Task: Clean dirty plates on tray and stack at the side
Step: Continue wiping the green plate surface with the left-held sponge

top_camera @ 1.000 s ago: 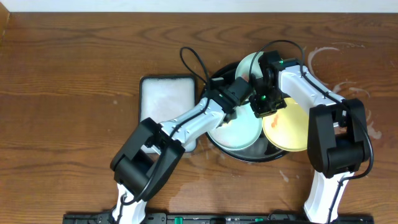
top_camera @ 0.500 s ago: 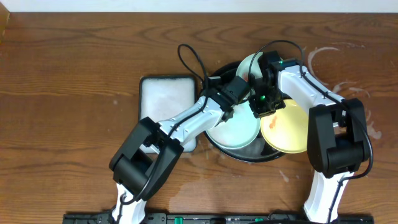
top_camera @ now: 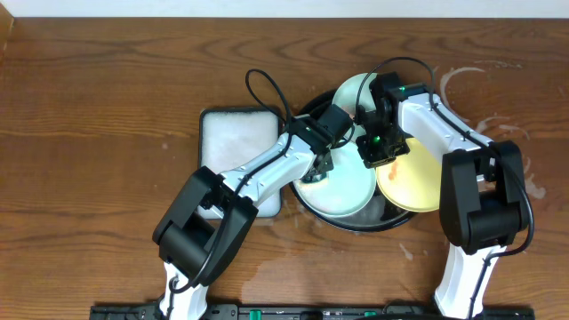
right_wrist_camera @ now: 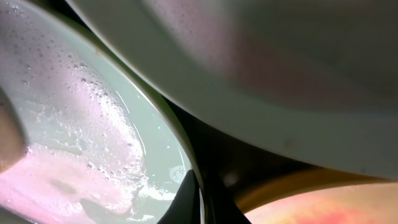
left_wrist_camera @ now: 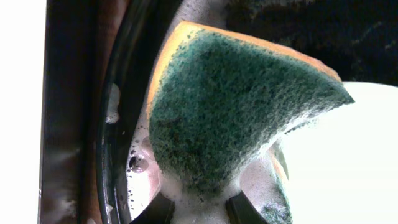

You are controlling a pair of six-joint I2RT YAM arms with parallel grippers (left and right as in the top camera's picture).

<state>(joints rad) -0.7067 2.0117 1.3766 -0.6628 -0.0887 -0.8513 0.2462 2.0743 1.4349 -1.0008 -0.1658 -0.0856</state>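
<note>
suds cover the near mint-green plate (top_camera: pixel 342 191), which lies at 7 o'clock in the black tray (top_camera: pixel 356 224). the left gripper (top_camera: pixel 322 158) hangs over that plate's 10 o'clock edge, clamped on a green-and-yellow sponge (left_wrist_camera: pixel 236 112) whose foam-wet tip sits just inside the tray rim. the right gripper (top_camera: pixel 378 149) is at the same plate's 2 o'clock rim, between it and the yellow plate (top_camera: pixel 418 187) at 4 o'clock in the tray. one fingertip (right_wrist_camera: pixel 188 198) touches the mint rim, but whether the jaws pinch it cannot be told. the second mint-green plate (top_camera: pixel 349 92) rests at 12 o'clock, partly over the far rim.

this looks like the scrubbing step, with nothing stacked yet. most of the near plate lies toward 3 o'clock from the sponge, so the wipe likely runs that way. the left arm is nearer for that, and the right arm is nearer the soap-ringed bare tabletop (top_camera: pixel 498 107) at 2 o'clock from the tray.
</note>
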